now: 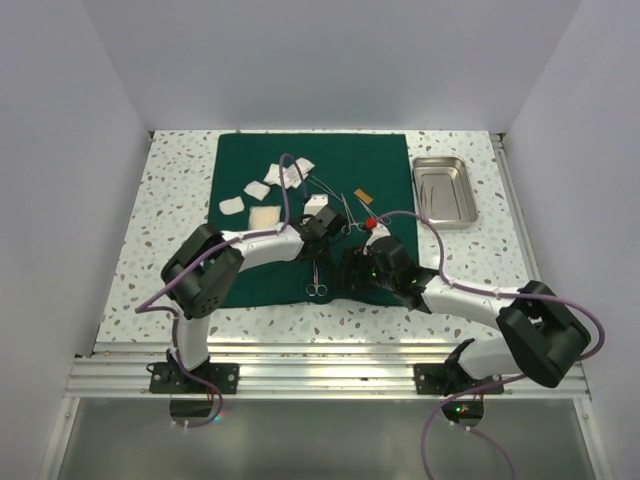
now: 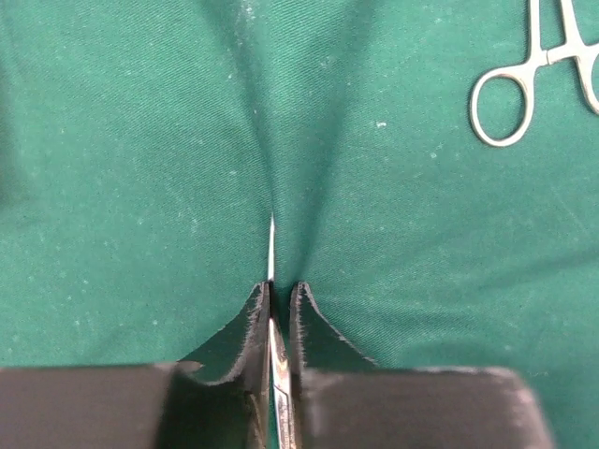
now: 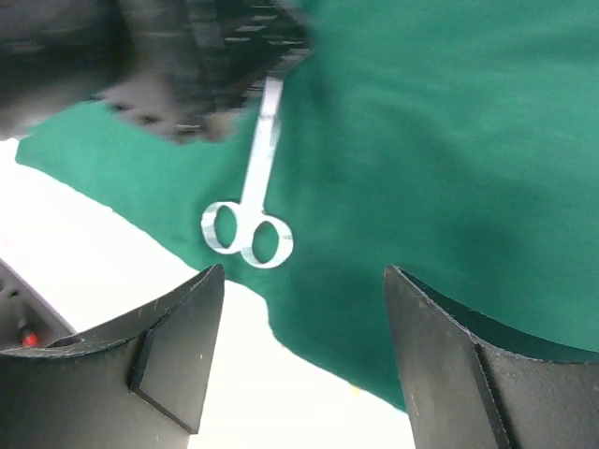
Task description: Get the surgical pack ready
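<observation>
- Gripping the scissors [image 3: 265,140] by the closed blades with the left gripper [image 2: 279,292], pinched tight, low on the drape [image 1: 380,160] near its front edge.
- Hovering alongside with the right gripper [image 3: 304,273], spread wide and empty, just short of the finger rings.
- Judged as the step in hand: lifting the scissors off the cloth to set them in place.
- To do it well: rise straight up before travelling, so as not to drag the cloth, which is puckered toward the blade tip.
- Pinch firmly, since thin smooth steel probably slips with ease.
- Hold the right arm clear, or take the rings squarely if handing over.
- Avoid sweeping across the forceps [image 2: 533,63] lying just beyond.
- Counted from above: one drape, one tray [image 1: 440,158] off to the right on the table, one pair of scissors in the grip, and about five gauze pads [image 1: 231,205] scattered at the far left of the cloth.
- Cannot count the other instruments: at least one forceps, with more half hidden by the arms.
</observation>
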Controlling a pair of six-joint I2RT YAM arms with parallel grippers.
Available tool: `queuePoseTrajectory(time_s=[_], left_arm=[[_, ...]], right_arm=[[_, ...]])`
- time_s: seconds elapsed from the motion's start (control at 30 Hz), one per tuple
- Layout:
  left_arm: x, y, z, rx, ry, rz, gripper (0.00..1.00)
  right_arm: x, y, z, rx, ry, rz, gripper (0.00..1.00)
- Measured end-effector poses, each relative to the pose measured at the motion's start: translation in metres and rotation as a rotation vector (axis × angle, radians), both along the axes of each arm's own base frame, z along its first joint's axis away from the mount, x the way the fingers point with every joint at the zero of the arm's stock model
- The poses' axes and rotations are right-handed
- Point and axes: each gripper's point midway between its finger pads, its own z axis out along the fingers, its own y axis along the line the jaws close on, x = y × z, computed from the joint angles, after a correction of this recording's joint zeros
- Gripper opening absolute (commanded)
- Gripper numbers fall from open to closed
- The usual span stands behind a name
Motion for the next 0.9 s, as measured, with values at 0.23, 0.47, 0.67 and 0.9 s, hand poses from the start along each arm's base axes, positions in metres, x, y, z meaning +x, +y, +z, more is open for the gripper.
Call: queuePoseTrajectory(time_s=[0.23,0.47,0.67,0.9], left_arm=[[0.002,-0.011,0.004,-0.054,-0.005,-0.031,0.5],[0.002,-0.016,0.005,-0.059,0.0,-0.039,0.63],[-0.006,-0.01,0.007,-0.059,0.003,-0.04,0.69],[-0.029,0.009,0.008,-0.015,0.079,-0.049,0.7]], right_arm=[[-0.006,0.031,0.018,0.049,-0.012,0.09,0.7],[-0.004,0.033,0.018,0.053,-0.014,0.093,0.66],[-0.005,0.026,0.02,0.053,-0.04,0.068,0.65],[-0.004,0.011,0.041,0.083,-0.121,0.019,0.65]])
